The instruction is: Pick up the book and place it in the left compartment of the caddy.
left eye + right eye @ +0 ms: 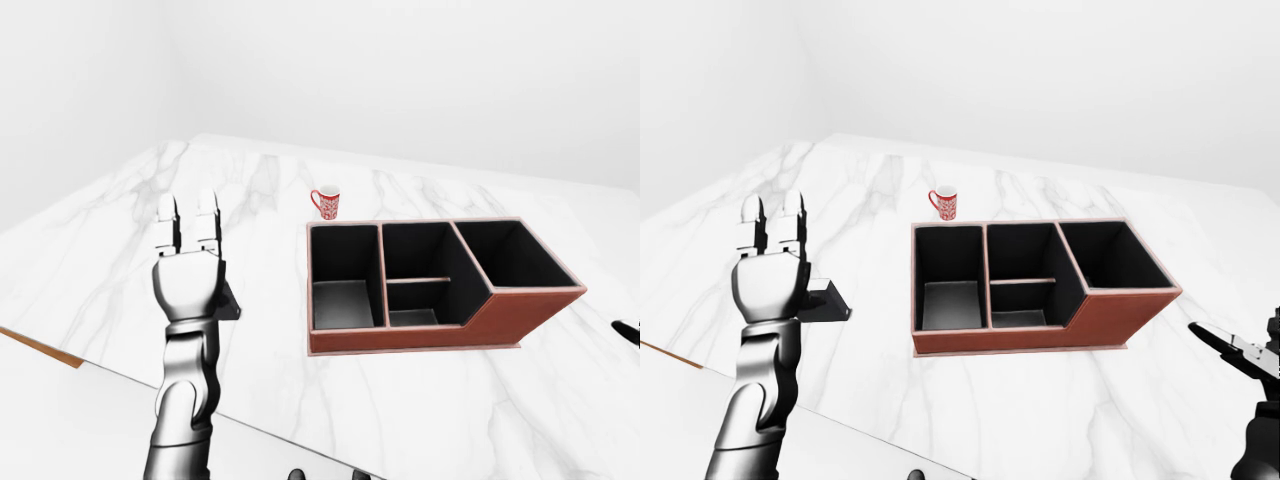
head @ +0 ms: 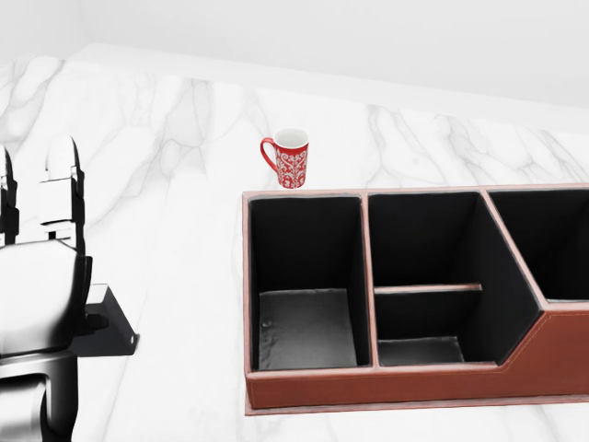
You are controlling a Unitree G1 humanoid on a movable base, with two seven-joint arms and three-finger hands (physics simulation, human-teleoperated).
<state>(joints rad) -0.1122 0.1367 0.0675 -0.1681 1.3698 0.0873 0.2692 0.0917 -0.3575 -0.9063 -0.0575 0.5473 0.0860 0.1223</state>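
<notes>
Marble counter (image 1: 480, 400), red mug (image 2: 288, 158) just beyond empty caddy (image 2: 386, 382); left hand (image 1: 187, 262) raised, fingers straight, dark book (image 1: 826, 301) beneath.

You've got one caddy (image 1: 500, 318) with four compartments, one red mug (image 1: 326, 203), one marble table (image 1: 100, 240), one dark book (image 1: 825, 299), and two robot hands: left hand (image 1: 187, 265), right hand (image 1: 1245, 355) barely in frame.
</notes>
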